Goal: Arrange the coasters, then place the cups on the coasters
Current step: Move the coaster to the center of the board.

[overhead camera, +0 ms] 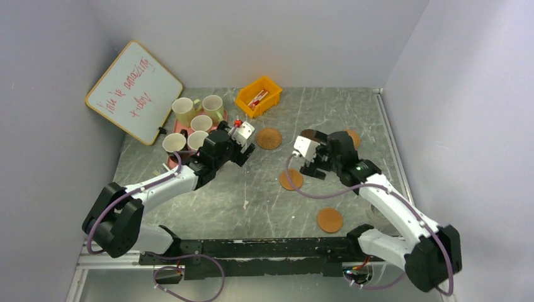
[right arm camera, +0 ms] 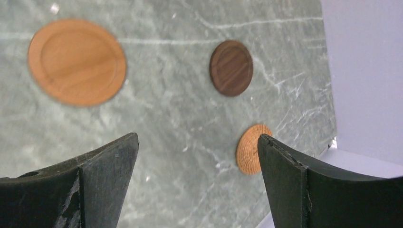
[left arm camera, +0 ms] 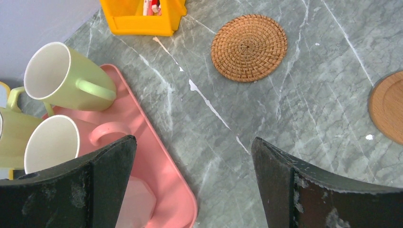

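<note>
Table point(overhead camera: 264, 201): one, grey marble, walled on three sides.
Arms: two, the left arm point(overhead camera: 157, 185) reaching toward the tray, the right arm point(overhead camera: 397, 201) reaching to the middle right.
Whiteboard point(overhead camera: 134, 91): one, leaning on the far left wall, with red writing.
Tray point(left arm camera: 161, 161): one, pink, far left on the table.
Bin point(left arm camera: 133, 26): one, yellow, at the far edge beyond the tray.
Left claw point(left arm camera: 193, 141): spread wide, gripping nothing, hanging over the tray's right edge and bare table.
Right claw point(right arm camera: 198, 137): spread wide, gripping nothing, above bare table among the coasters.
Cups point(overhead camera: 197, 139): five, white inside, upright and clustered on the tray. Two at the far side are pale green point(left arm camera: 66, 78), at least one is pink point(left arm camera: 52, 142), and the near-left one point(overhead camera: 174, 143) looks dark outside.
Coasters: five, flat on the table, apart from the cups. Three are orange: one nearest the bases point(overhead camera: 329, 219), one mid-table point(overhead camera: 291, 179), one partly behind the right arm point(overhead camera: 354, 137). One is woven point(overhead camera: 269, 138), just right of the left claw. One is dark brown point(right arm camera: 231, 68), close to the right claw.
</note>
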{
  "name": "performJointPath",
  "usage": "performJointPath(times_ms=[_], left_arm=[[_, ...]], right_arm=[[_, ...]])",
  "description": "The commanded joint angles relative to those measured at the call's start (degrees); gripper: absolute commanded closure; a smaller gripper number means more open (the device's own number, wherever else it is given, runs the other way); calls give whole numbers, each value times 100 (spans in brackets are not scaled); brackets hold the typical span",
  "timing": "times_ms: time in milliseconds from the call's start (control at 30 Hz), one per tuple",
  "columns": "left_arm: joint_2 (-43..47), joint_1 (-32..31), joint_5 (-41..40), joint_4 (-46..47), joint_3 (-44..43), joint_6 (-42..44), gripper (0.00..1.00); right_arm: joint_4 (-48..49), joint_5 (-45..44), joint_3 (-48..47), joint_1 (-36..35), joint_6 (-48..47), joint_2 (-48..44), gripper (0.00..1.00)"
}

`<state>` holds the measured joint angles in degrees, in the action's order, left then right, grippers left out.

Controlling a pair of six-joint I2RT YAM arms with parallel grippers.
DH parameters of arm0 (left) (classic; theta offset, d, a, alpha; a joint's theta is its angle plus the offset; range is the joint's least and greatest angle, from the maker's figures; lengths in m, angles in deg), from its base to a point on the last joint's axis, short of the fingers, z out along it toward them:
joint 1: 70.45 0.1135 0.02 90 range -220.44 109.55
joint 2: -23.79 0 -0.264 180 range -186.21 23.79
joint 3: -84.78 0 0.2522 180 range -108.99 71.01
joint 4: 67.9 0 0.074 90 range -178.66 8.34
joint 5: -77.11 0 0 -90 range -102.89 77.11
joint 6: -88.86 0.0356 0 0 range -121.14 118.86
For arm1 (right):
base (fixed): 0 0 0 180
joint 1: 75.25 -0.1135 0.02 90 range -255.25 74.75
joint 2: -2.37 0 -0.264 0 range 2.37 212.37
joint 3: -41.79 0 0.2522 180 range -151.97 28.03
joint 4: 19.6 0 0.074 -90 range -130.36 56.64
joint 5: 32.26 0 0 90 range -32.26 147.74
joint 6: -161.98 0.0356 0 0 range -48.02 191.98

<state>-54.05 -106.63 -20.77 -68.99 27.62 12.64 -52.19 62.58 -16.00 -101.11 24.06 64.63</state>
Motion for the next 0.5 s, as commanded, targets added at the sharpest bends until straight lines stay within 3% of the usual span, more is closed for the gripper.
performJointPath(times_ms=[0, 133, 467], left_arm=[[-71, 36, 15, 185, -81, -60, 4], [-43, 33, 7, 184, -75, -56, 4], [8, 41, -67, 188, -55, -25, 4]], right_arm=[[-1581, 350, 304, 175, -977, -733, 0], [-2206, 267, 649, 239, -1324, -1014, 0], [-2614, 407, 1144, 233, -1597, -866, 0]])
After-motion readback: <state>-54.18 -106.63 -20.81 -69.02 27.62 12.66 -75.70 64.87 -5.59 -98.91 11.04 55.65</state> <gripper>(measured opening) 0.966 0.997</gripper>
